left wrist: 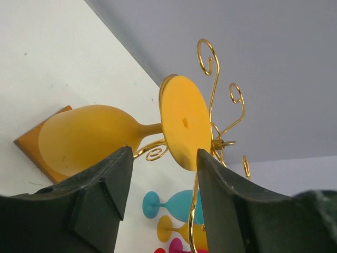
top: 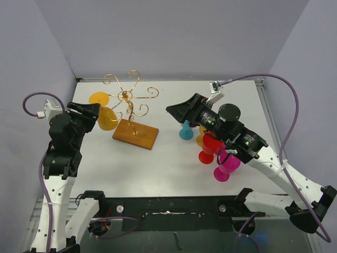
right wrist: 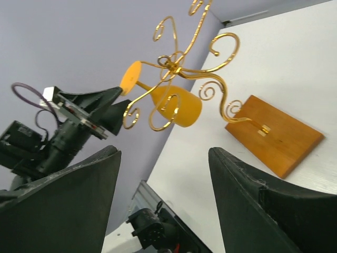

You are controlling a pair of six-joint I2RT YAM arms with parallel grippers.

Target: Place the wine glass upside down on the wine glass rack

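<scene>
A yellow wine glass hangs upside down from a curled arm of the gold wire wine glass rack [top: 126,96], with its foot [top: 98,98] up and its bowl [top: 108,119] down. In the left wrist view the foot [left wrist: 181,121] and bowl [left wrist: 84,138] lie just past my fingers [left wrist: 113,179]. My left gripper [top: 95,112] [left wrist: 160,174] is open beside the stem and holds nothing. My right gripper [top: 172,112] [right wrist: 163,174] hovers open and empty to the right of the rack [right wrist: 181,63], facing it.
The rack's wooden base [top: 135,134] [right wrist: 274,134] sits left of centre. Under my right arm stand a teal glass [top: 186,132], a red glass [top: 209,147], a magenta glass [top: 226,166] and an orange glass [top: 200,139]. Grey walls enclose the table on three sides.
</scene>
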